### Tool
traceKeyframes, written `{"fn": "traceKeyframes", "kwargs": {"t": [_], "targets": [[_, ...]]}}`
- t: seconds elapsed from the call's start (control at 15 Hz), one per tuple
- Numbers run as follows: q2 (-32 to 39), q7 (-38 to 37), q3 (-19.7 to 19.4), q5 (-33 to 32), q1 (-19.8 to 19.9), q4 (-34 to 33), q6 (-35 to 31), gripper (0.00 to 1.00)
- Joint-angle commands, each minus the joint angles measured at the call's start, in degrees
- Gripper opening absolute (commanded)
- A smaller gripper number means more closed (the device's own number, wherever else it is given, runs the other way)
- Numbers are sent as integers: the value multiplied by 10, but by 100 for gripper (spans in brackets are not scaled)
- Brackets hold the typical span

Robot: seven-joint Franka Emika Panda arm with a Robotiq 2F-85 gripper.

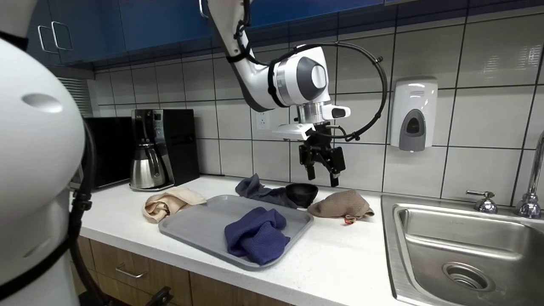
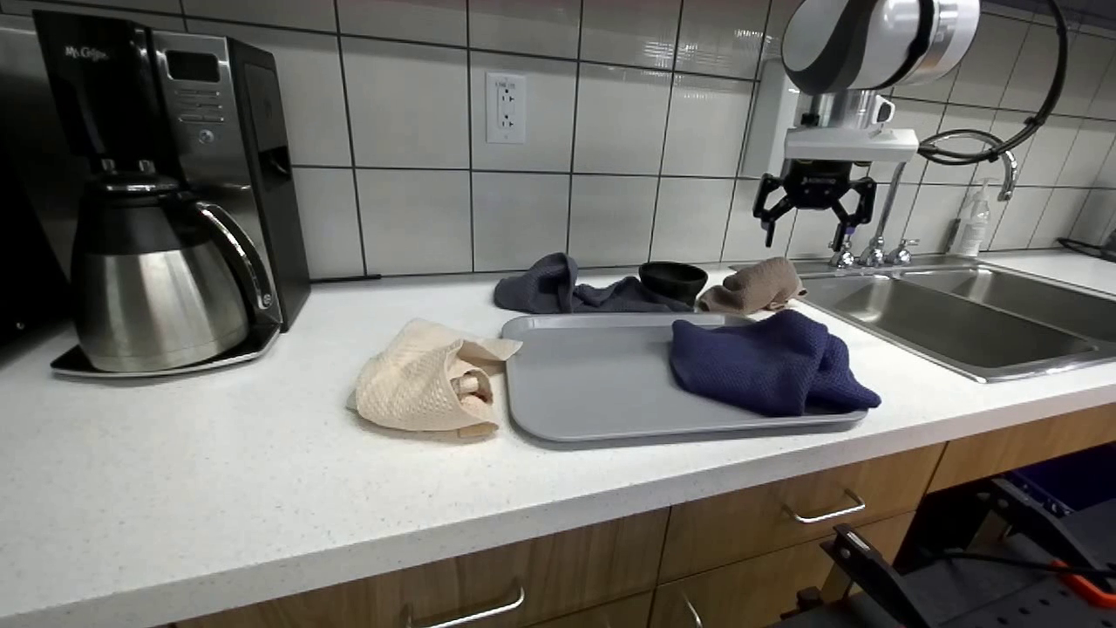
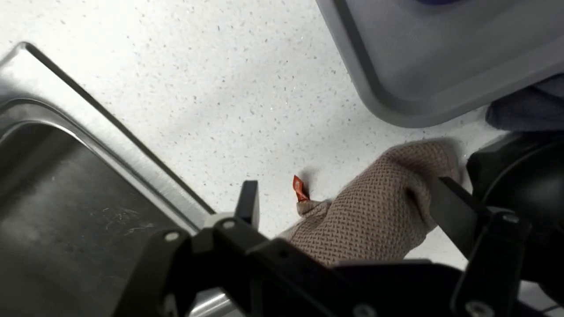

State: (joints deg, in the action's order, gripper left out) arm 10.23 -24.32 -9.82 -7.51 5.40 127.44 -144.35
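crumpled waffle-textured brown cloth (image 3: 365, 215); angular gripper (image 2: 804, 245) above

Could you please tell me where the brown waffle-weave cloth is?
In an exterior view, the brown waffle-weave cloth lies right of centre, between the black bowl and the metal sink.

Brand name (image 2: 85, 53) reads "Mr. Coffee" in lt. letters, upper front of blk/silver coffee mkr (image 2: 214, 139).

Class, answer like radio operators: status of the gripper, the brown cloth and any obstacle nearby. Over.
Gripper open, empty. Brown cloth crumpled on the counter below, not touched. Possible obstacle: black bowl close beside the cloth.
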Motion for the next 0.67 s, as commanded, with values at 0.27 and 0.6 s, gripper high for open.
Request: {"fn": "traceKeyframes", "kwargs": {"t": [0.27, 0.6], "targets": [[93, -115, -24, 18, -17, -91, -26, 100], [152, -165, -36, 33, -29, -145, -38, 100]]}}
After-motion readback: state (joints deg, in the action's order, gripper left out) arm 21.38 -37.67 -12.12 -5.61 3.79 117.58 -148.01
